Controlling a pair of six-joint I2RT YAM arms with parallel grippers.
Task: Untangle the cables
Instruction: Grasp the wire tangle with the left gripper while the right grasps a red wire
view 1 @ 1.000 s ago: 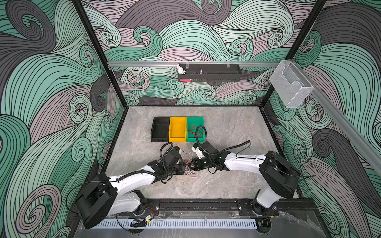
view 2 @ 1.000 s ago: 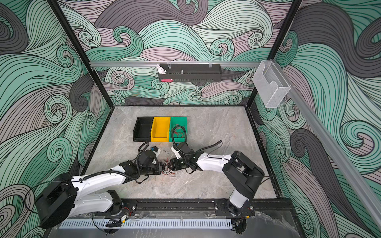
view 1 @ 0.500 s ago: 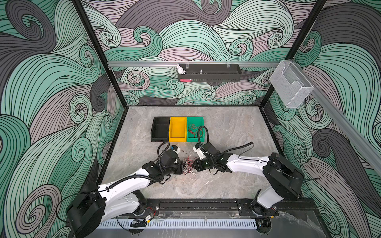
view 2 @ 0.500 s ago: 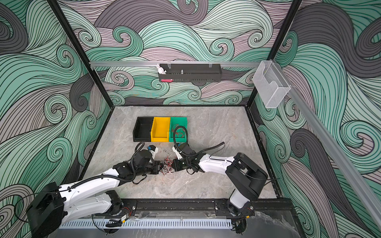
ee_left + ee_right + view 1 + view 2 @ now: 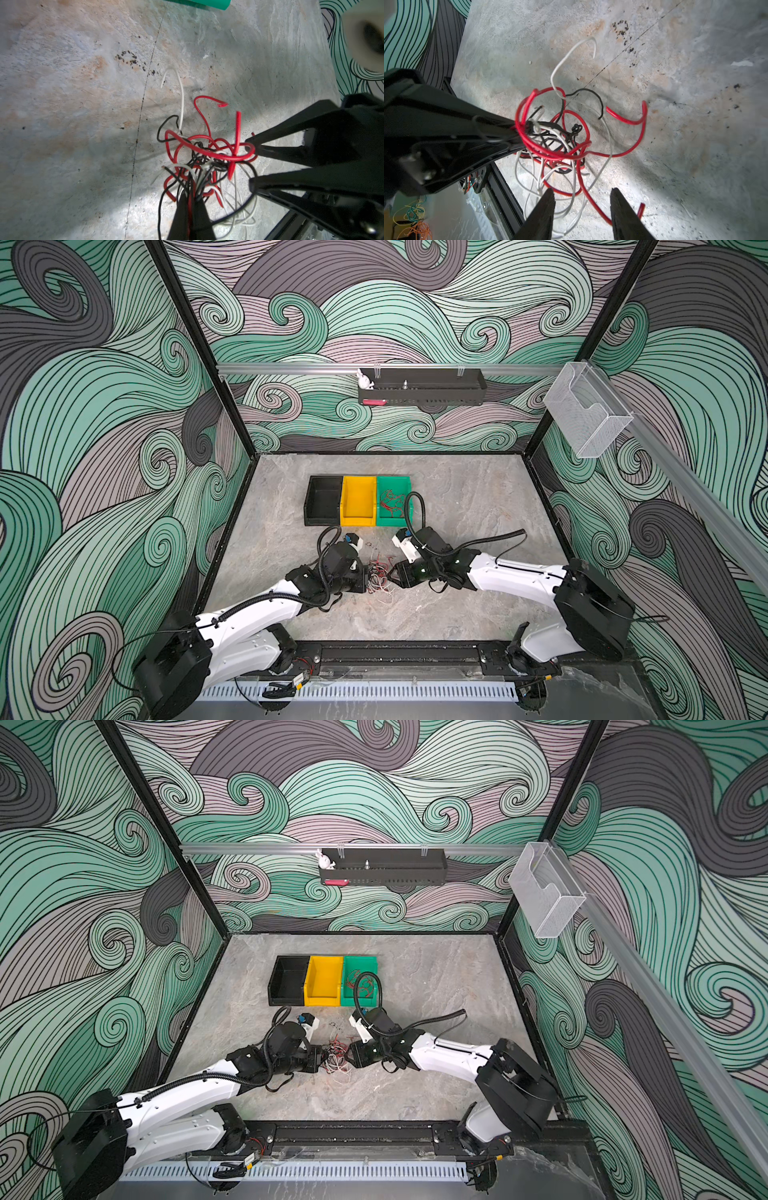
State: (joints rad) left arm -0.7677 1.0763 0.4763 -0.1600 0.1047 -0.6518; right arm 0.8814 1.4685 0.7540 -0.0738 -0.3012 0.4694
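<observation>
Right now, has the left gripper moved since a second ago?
Yes. The left gripper is a little further left before the yellow bin, shut on the cables; its elbow also swung toward the front rail.

Three bins (image 5: 358, 502), one cable tangle (image 5: 380, 577)

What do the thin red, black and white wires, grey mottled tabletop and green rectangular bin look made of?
The thin red, black and white wires: likely plastic-insulated; smooth, slightly glossy jackets holding springy loops. The grey mottled tabletop: stone-look, matte, veined with rusty patches; real stone or laminate unclear. The green rectangular bin: probably moulded plastic; uniform colour, smooth faces.
</observation>
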